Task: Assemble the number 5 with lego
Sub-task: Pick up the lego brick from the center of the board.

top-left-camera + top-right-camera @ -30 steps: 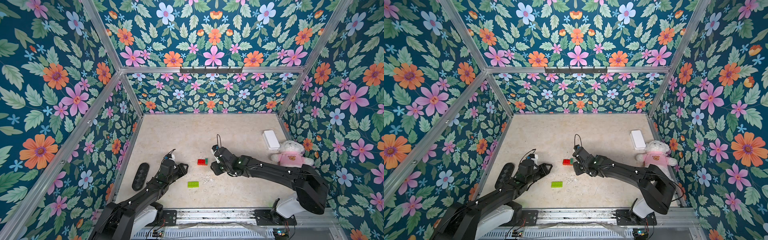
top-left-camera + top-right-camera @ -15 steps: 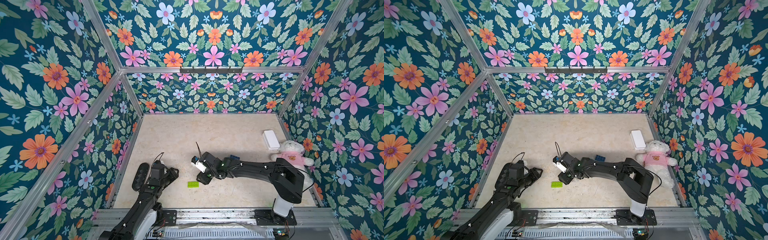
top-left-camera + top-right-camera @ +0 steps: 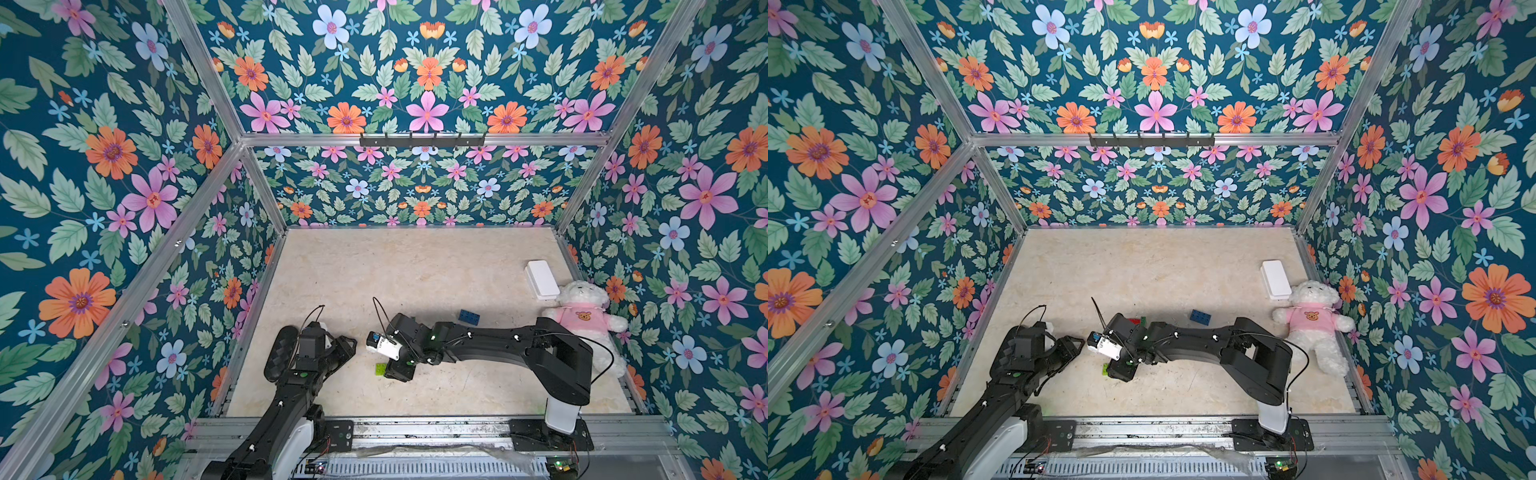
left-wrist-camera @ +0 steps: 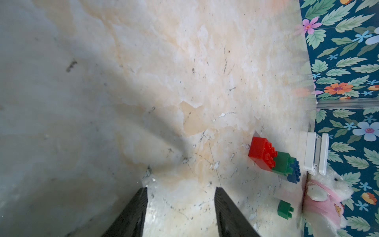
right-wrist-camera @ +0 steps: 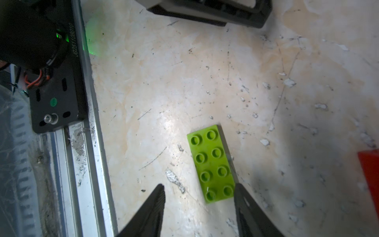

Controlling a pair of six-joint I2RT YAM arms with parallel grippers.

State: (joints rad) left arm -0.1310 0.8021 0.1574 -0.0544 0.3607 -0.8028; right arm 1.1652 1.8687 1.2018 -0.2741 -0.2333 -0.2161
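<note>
A lime-green lego plate (image 5: 213,164) lies flat on the table, studs up. My right gripper (image 5: 200,185) hangs open just over its near end, one fingertip beside the plate's edge and nothing held. In both top views only a corner of the plate (image 3: 379,369) (image 3: 1105,368) peeks from under this gripper (image 3: 395,371). A red brick (image 4: 261,152) with a dark-green one (image 4: 284,163) against it sits farther back, and a blue brick (image 3: 468,316) lies beyond. Another dark-green brick (image 4: 285,209) lies loose. My left gripper (image 4: 180,189) (image 3: 348,344) is open over bare table. No joined number 5 is in view.
A white box (image 3: 540,279) and a teddy bear in a pink shirt (image 3: 582,320) sit at the right wall. A black oblong object (image 3: 282,353) lies at the left wall beside my left arm. The metal rail (image 5: 86,164) runs along the front edge.
My right gripper swung from beside the red brick toward the front left, ending over the lime plate with wider jaws. The left arm drew back toward the left wall. The blue brick became visible.
</note>
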